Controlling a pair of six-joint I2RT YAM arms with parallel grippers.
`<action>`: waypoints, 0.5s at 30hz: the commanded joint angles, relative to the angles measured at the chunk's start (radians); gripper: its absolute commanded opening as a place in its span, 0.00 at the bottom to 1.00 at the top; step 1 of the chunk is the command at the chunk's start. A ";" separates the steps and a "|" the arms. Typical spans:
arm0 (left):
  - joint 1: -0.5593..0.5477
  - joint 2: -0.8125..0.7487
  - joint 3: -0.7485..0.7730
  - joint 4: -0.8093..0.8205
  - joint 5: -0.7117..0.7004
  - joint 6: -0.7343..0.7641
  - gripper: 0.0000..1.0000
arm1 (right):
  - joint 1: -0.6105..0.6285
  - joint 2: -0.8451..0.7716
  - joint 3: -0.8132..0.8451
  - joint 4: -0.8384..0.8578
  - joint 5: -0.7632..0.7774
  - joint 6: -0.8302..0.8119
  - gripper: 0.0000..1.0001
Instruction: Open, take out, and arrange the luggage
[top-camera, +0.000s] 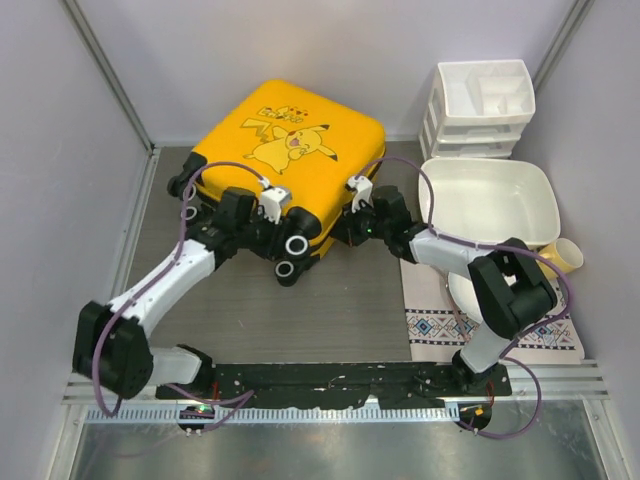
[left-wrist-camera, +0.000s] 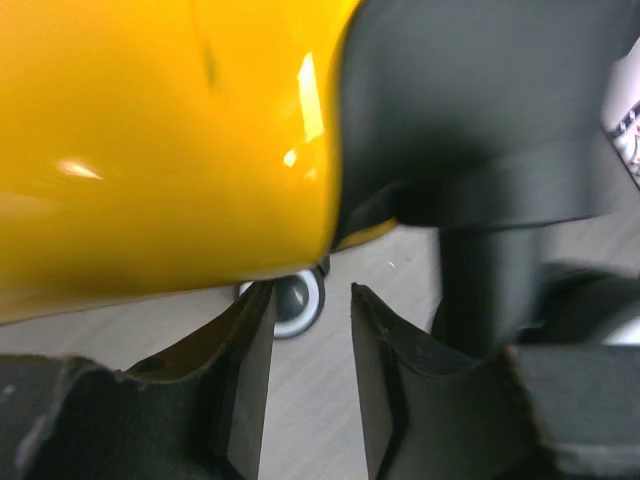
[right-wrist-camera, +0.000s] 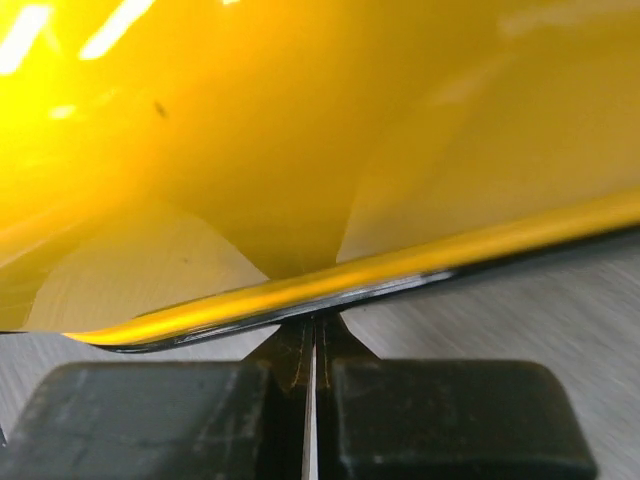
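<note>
The luggage (top-camera: 290, 150), a yellow hard-shell suitcase with a Pikachu print, lies flat at the back centre with its lid shut. Two black wheels (top-camera: 296, 245) stick out at its near corner. My left gripper (top-camera: 283, 232) is open and empty at that corner. In the left wrist view the gripper (left-wrist-camera: 312, 300) sits just under the yellow shell (left-wrist-camera: 160, 140), with a wheel (left-wrist-camera: 297, 300) right ahead. My right gripper (top-camera: 347, 225) is at the near right edge. In the right wrist view the gripper (right-wrist-camera: 314, 335) is shut, its tips against the shell's black-lined rim (right-wrist-camera: 330, 290), and nothing shows between them.
A white basin (top-camera: 490, 200) stands right of the suitcase, close to my right arm. A white drawer organizer (top-camera: 480, 105) stands behind it. A patterned mat (top-camera: 440, 325) and a pale yellow cup (top-camera: 565, 255) are at the right. Walls enclose the table.
</note>
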 joint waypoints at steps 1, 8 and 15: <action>-0.052 0.131 0.103 -0.168 0.201 -0.044 0.45 | -0.077 -0.017 0.092 0.192 -0.051 -0.098 0.01; 0.331 0.135 0.456 -0.583 0.399 0.356 0.81 | -0.086 -0.078 0.003 0.175 -0.083 -0.110 0.01; 0.602 0.259 0.685 -0.659 0.284 0.462 0.85 | -0.095 -0.112 -0.041 0.174 -0.085 -0.118 0.01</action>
